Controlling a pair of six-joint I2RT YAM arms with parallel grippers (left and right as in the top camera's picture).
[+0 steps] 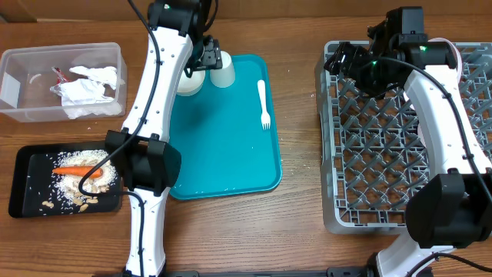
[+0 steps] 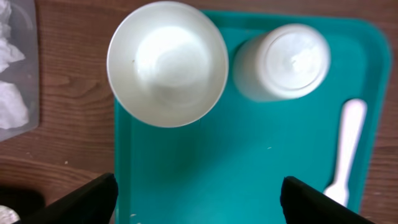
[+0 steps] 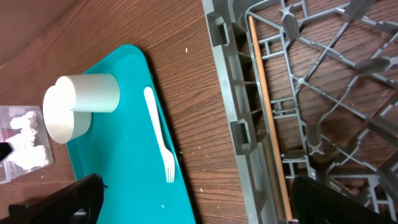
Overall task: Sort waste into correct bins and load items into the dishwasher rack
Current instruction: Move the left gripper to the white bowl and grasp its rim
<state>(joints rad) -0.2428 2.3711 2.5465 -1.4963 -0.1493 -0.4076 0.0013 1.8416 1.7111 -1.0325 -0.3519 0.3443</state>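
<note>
Claw on your left arm [image 2: 199, 208] stands spread, nothing between its fingers, hanging above the white bowl [image 2: 166, 62] and the white cup [image 2: 283, 61] just beside it. Both sit at the far end of the teal tray [image 2: 249, 162] in the middle of the bench [image 1: 307, 231], and the bowl overlaps the tray's left rim. You'll find the white fork [image 1: 263, 104] on the same tray, toward its right side. Your right claw [image 3: 199, 208] is spread too and empty, above the far left corner of the grey rack [image 1: 369, 154] at the bench's right edge, where a thin wooden stick [image 3: 266, 106] lies along the rack's wall. At the far left corner the clear tub [image 1: 19, 69] holds the crumpled napkin [image 1: 88, 86]. Toward the near left corner the black tray [image 1: 27, 181] holds the carrot [image 1: 77, 170] and crumbs [image 1: 84, 188]
</note>
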